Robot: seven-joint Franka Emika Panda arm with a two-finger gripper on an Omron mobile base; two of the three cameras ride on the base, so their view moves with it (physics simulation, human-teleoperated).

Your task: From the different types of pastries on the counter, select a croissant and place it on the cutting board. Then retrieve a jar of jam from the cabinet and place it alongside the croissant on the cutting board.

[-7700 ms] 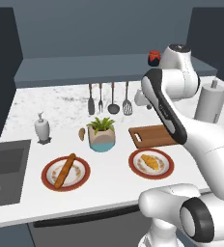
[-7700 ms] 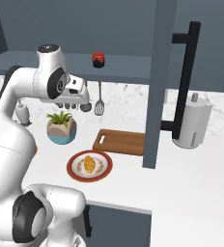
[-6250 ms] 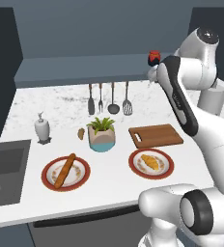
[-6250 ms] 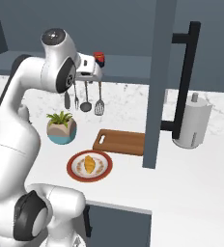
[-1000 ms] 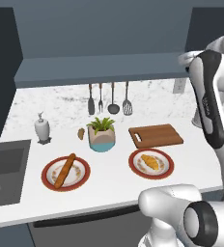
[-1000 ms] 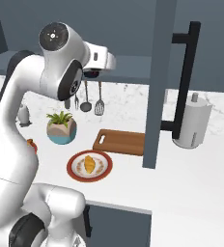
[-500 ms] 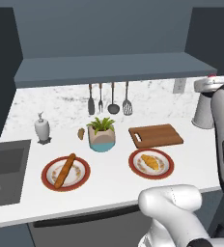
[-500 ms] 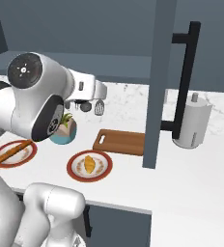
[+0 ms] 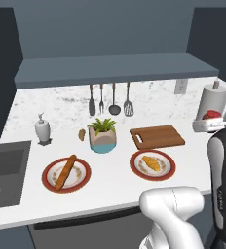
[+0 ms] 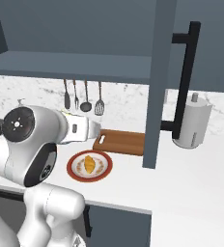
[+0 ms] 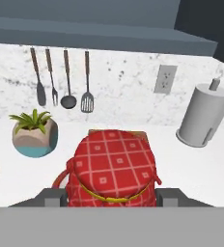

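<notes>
The pincer point(image 11: 112, 200) is pinching the jar of jam point(image 11: 112, 169), whose red checked lid is sitting right between the finger tips in the hand view. In the left base view the jar point(image 9: 212, 115) is showing as a red cap at the end of the arm, held off to the right of the cutting board point(image 9: 157, 136) and above the tabletop point(image 9: 110, 180). So the jam step looks to be under way, with the jar in transit from the cabinet point(image 10: 157, 72).

The croissant point(image 9: 151, 163) is lying on its plate point(image 9: 152, 164), just in front of the board and not on it; by that, the first step appears unfinished or skipped.

Next, the pincer would need to be carrying the jar across and down onto a bare part of the board, which is lying ahead of and below it, leaving room for the croissant.

In the hand view the jar is covering most of the board point(image 11: 95, 131). In the right base view the robot's own body is hiding the jar.
</notes>
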